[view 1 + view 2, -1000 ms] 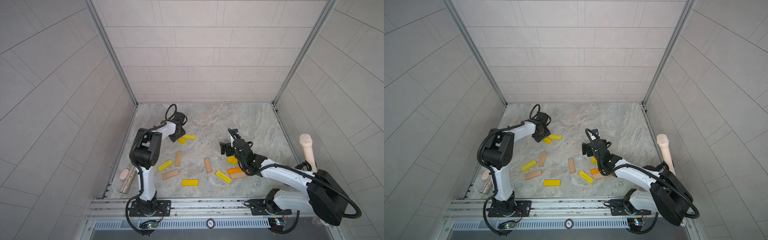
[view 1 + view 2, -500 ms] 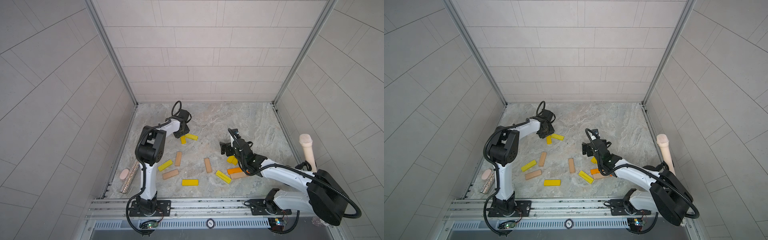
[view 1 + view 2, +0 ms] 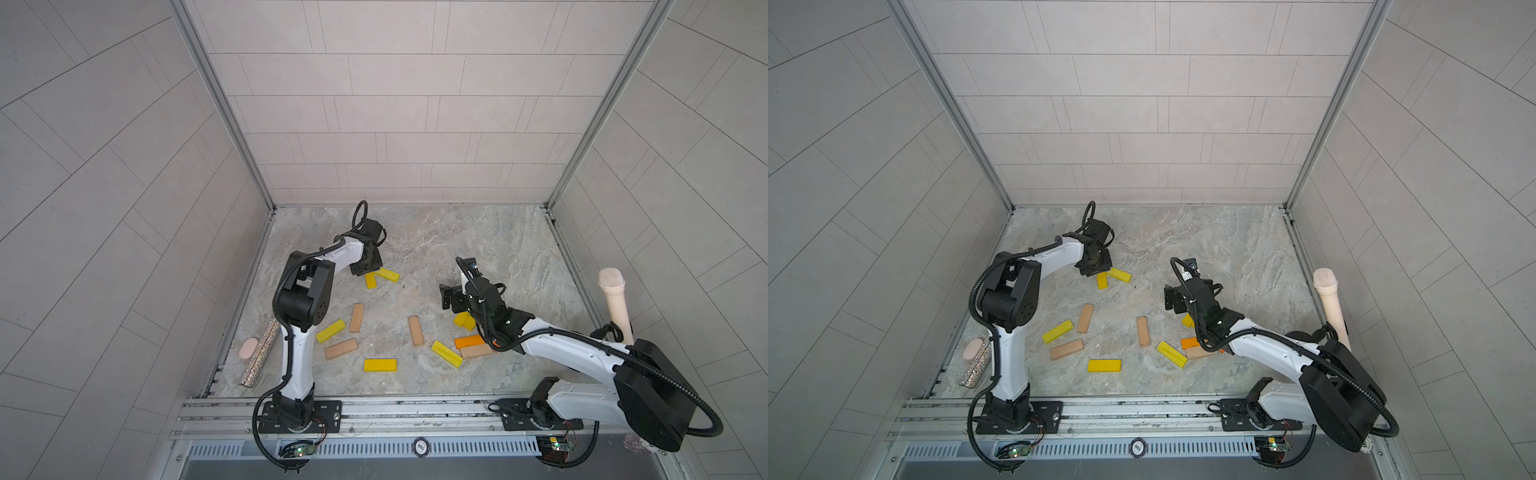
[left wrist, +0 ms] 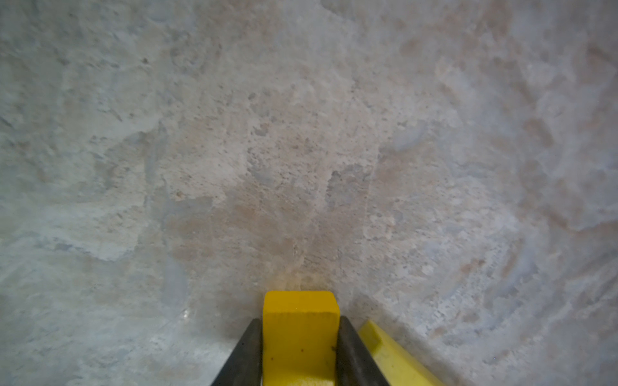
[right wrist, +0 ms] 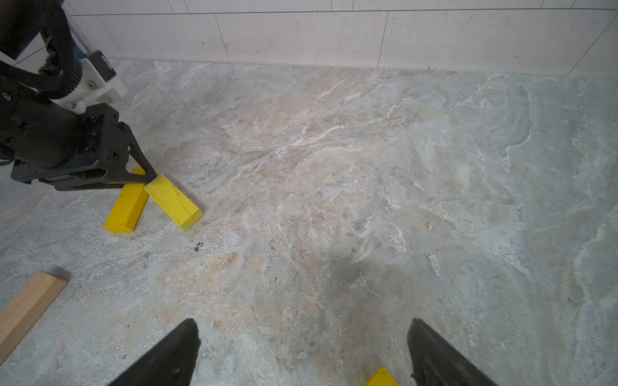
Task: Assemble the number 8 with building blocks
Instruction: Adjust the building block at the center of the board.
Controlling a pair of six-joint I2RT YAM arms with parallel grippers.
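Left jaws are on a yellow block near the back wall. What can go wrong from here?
1. The left gripper pinches the yellow block near one end, so it may pivot or slip once lifted.
2. A second yellow block lies right beside one jaw; lifting or turning could drag it along.
3. The right gripper hangs open near the loose blocks; a carry toward them might clip it.
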